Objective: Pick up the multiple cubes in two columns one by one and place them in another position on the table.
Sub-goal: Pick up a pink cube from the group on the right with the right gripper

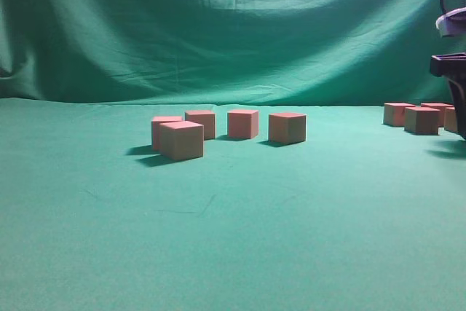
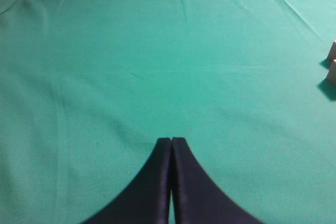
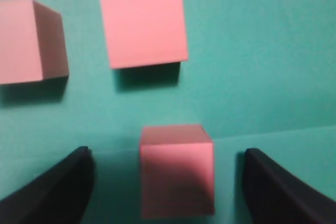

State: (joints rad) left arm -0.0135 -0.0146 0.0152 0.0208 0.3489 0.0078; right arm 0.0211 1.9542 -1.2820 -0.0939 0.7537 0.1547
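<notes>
Five salmon-pink cubes (image 1: 218,130) sit mid-bench in the exterior view; four more cubes (image 1: 421,116) cluster at about 3 o'clock, beside the right arm. On the right wrist view, the right hand (image 3: 166,184) stands wide open, fingers apart on either side of one cube (image 3: 177,171), touching neither face — nothing is gripped. The left hand (image 2: 171,182) is closed and empty over bare green bench (image 2: 131,66). Risk: that cube looks roughly square to the fingers, but closing may still spin or nudge it toward the neighbour at 12 o'clock (image 3: 143,23). A cube has no long axis; its faces run roughly square to the fingers.
</notes>
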